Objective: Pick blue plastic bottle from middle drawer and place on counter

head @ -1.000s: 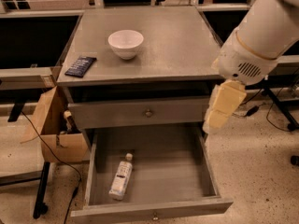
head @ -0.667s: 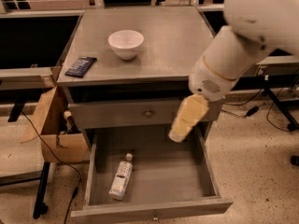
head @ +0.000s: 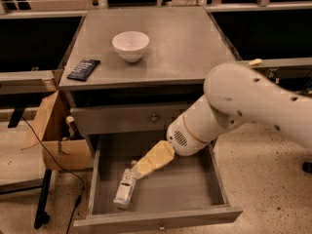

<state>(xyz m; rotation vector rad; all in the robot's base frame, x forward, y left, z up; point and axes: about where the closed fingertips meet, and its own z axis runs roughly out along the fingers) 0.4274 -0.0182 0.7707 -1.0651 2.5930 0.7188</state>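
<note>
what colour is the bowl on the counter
The bowl is white, camera view; the gripper is in the drawer by the bottle.

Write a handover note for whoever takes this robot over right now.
Gripper: inside the open middle drawer, at the blue plastic bottle's upper end; grasp not confirmed.
Bottle: lying flat, left part of the drawer.
Counter: holds a white bowl and a dark flat item.
Done: drawer open, gripper at bottle.
Left: grasp, lift, place on counter.
</note>
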